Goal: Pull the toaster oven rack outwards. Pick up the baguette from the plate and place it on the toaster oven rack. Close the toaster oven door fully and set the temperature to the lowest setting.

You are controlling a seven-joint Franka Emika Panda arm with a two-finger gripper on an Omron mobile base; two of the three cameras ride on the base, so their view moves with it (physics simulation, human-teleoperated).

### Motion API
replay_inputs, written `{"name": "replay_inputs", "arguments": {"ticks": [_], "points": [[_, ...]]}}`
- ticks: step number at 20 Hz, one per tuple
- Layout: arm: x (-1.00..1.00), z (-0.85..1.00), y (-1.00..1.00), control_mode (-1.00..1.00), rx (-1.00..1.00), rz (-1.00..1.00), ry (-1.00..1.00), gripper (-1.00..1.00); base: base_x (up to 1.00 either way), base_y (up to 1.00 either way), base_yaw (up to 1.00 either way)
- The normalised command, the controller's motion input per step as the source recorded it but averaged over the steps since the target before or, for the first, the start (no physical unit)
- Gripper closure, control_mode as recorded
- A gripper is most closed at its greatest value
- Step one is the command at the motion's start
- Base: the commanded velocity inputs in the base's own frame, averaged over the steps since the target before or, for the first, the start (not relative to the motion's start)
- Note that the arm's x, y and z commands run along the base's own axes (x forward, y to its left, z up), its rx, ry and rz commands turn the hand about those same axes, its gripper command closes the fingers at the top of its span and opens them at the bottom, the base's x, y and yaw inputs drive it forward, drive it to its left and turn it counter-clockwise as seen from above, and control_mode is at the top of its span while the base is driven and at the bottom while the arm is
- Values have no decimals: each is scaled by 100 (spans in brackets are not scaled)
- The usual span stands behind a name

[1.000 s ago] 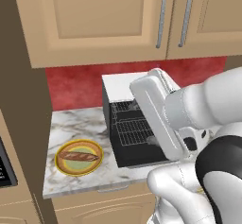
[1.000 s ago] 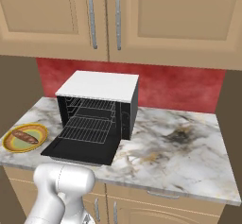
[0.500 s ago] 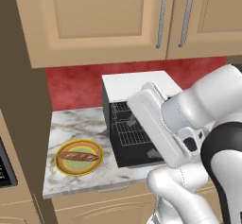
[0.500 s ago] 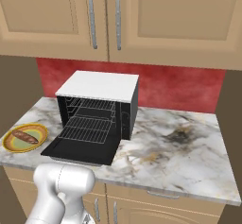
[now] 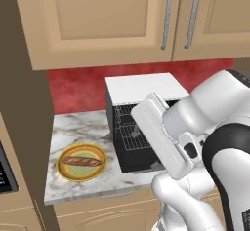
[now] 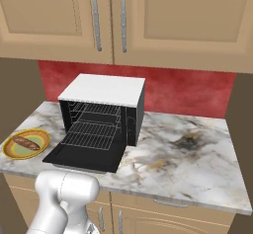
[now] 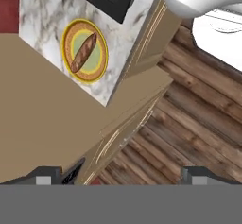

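Right base view: the door (image 6: pixel 84 157) is dropped flat onto the counter (image 6: pixel 188 159), and the rack (image 6: pixel 93 134) is already drawn out over it. The baguette (image 7: pixel 83 52) is kept on the plate (image 7: pixel 71 70), just beside the oven. The gripper (image 7: pixel 118 173) is held wide and empty, well apart from the baguette, out over the wooden floor (image 7: pixel 189 124).

A glossy white arm (image 5: pixel 195 123) of rounded segments with dark joint bands.
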Motion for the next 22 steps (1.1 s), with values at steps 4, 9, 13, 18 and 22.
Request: {"name": "replay_inputs", "arguments": {"ticks": [4, 9, 13, 18, 22], "points": [[17, -8, 0, -100, 0, -16, 11, -100, 0, 0, 0], [22, -16, -3, -100, 0, -18, 8, -100, 0, 0, 0], [31, -26, -9, -100, 0, -16, 12, -100, 0, 0, 0], [35, -33, -1, -100, 0, -16, 14, -100, 0, 0, 0], [32, -36, 0, -100, 0, -16, 9, -100, 0, 0, 0]]}}
